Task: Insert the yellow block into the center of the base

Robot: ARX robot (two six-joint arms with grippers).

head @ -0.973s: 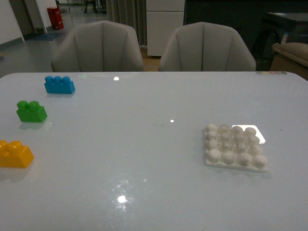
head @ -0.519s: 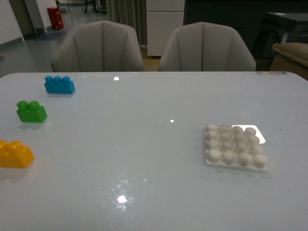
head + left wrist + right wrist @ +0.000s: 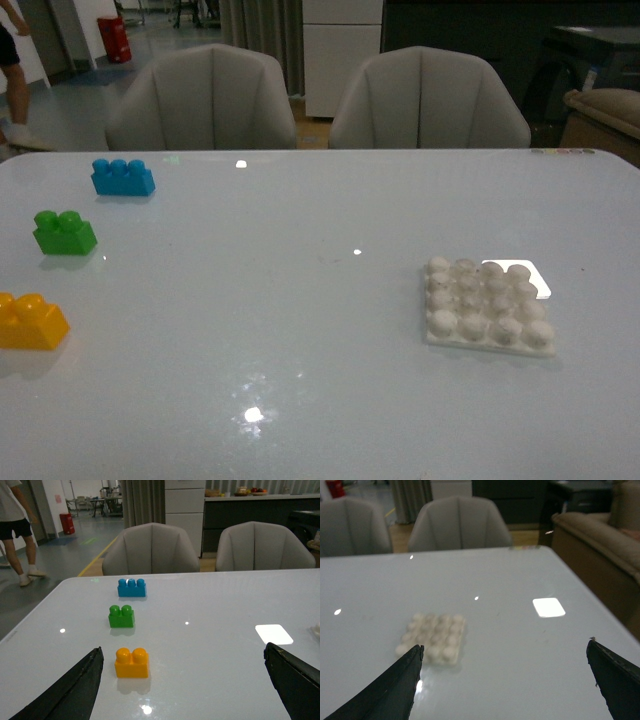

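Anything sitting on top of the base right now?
Nothing: the base shows only its own bare studs, centre free. The yellow block sits far off on the table. Whatever is beneath the base is covered.

A green two-stud brick (image 3: 65,232) sits on the left side of the white table (image 3: 300,330). A blue three-stud brick (image 3: 123,177) lies farther back, apart from it. Two grey upholstered chairs (image 3: 205,100) (image 3: 428,100) stand at the table's far edge. Far left, a person in dark shorts (image 3: 17,525) stands near a red container (image 3: 114,38).
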